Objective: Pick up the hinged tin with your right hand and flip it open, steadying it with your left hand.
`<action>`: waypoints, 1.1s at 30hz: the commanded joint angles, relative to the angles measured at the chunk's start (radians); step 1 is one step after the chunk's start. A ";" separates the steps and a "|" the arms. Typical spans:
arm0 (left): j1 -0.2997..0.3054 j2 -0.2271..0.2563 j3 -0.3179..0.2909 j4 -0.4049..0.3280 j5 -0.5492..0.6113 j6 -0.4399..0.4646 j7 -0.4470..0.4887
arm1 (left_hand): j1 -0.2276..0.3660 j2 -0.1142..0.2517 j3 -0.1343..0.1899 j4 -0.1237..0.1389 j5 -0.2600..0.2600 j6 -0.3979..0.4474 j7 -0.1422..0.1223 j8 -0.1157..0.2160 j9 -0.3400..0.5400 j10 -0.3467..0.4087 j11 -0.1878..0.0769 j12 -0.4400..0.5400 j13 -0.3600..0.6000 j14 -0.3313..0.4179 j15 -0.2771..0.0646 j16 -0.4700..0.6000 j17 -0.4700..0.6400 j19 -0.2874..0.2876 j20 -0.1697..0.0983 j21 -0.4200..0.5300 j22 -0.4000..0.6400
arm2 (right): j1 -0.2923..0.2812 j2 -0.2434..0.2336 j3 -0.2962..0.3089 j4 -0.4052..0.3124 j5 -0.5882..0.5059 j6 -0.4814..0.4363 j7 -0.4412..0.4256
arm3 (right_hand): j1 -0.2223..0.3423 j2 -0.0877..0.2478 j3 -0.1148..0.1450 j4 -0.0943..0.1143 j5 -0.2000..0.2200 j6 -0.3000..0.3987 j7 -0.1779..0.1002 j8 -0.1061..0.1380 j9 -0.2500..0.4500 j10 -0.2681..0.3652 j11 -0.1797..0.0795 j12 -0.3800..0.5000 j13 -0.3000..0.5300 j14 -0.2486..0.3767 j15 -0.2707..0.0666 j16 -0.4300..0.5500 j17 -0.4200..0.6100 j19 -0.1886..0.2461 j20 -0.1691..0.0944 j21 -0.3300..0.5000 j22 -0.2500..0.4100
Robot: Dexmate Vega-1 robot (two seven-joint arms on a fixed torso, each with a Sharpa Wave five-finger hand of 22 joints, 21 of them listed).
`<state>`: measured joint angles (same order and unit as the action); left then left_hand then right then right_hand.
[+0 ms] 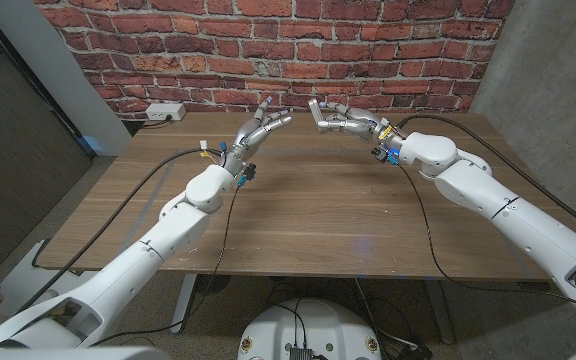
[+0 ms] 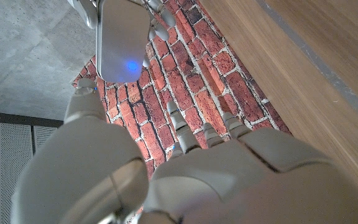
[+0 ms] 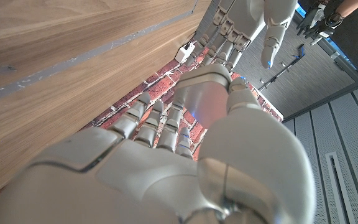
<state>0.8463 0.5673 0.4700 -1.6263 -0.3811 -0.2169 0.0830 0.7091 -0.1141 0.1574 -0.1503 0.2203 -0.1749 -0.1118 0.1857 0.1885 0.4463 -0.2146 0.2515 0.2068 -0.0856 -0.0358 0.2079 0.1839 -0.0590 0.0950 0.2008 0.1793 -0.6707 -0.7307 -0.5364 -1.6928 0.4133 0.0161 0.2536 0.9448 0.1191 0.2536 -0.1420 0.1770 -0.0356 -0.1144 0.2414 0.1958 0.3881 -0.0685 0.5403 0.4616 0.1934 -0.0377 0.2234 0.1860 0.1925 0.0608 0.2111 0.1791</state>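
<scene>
The hinged tin (image 1: 315, 109) is a small silver box with rounded corners. It is lifted above the far middle of the wooden table (image 1: 318, 220). My right hand (image 1: 346, 122) grips it between thumb and fingers; the right wrist view shows the tin (image 3: 205, 99) beyond my right hand's fingers (image 3: 154, 127). Its lid looks closed. My left hand (image 1: 258, 130) is raised just left of the tin, fingers spread and holding nothing. In the left wrist view the tin (image 2: 123, 37) hangs close beyond my left thumb tip (image 2: 84, 93); I cannot tell whether they touch.
A white socket box (image 1: 163, 112) lies at the table's far left corner, below the red brick wall (image 1: 268, 40). Black cables (image 1: 423, 220) trail from both arms across the table. A concrete wall stands to the right.
</scene>
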 commanded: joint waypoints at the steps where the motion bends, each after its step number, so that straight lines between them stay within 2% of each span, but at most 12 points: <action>1: -0.010 -0.012 0.007 0.020 -0.007 -0.028 -0.023 | 0.007 0.015 -0.002 0.001 0.008 -0.303 0.006 0.000 0.005 0.008 -0.001 0.001 0.003 -0.011 -0.004 -0.002 0.004 -0.004 0.004 0.004 0.005 | 0.000 0.002 -0.003 -0.007 0.009 0.006 0.014 | 0.000 0.009 -0.004 0.002 0.005 0.004 0.000 -0.002 0.001 0.160 -0.151 0.002 0.006 0.009 -0.112 0.000 0.003 0.000 0.003 -0.003 0.003; 19: -0.025 -0.032 0.020 0.038 -0.008 -0.051 -0.043 | 0.018 0.023 -0.002 0.007 0.013 -0.295 0.003 0.008 0.005 0.014 -0.001 0.001 0.009 -0.013 -0.003 -0.004 0.006 -0.007 0.003 0.003 0.006 | -0.002 0.001 -0.008 -0.006 0.002 0.024 0.026 | 0.001 0.009 -0.006 0.002 0.005 0.003 0.000 -0.005 0.002 0.164 -0.151 -0.001 0.010 0.012 -0.115 0.001 0.003 -0.001 0.001 -0.004 0.003; 33: -0.030 -0.022 0.021 0.022 0.007 -0.058 -0.054 | 0.017 0.021 -0.007 0.013 0.014 -0.297 -0.004 0.009 0.006 0.010 -0.001 -0.004 0.012 -0.021 0.002 -0.008 0.007 -0.018 0.005 0.000 0.006 | 0.000 0.002 -0.013 -0.002 -0.010 0.016 0.020 | 0.002 0.010 -0.008 0.002 0.006 0.003 0.001 -0.007 0.002 0.164 -0.151 -0.003 0.013 0.012 -0.116 0.000 0.003 -0.001 -0.002 -0.005 0.003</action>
<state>0.8203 0.5422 0.4891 -1.5946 -0.3824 -0.2674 0.0378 0.7227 -0.0929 0.1491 -0.1418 0.2278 -0.1753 -0.1124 0.1857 0.1883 0.4514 -0.2197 0.2514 0.2166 -0.0933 -0.0357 0.2034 0.1888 -0.0723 0.0932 0.2008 0.1844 -0.6725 -0.7297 -0.5460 -1.6978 0.4098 0.0365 0.2769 0.9420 0.1211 0.2466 -0.1407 0.1779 -0.0357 -0.1144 0.2354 0.1958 0.3921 -0.0646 0.5341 0.4708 0.1934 -0.0377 0.2233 0.1862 0.1924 0.0607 0.2064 0.1791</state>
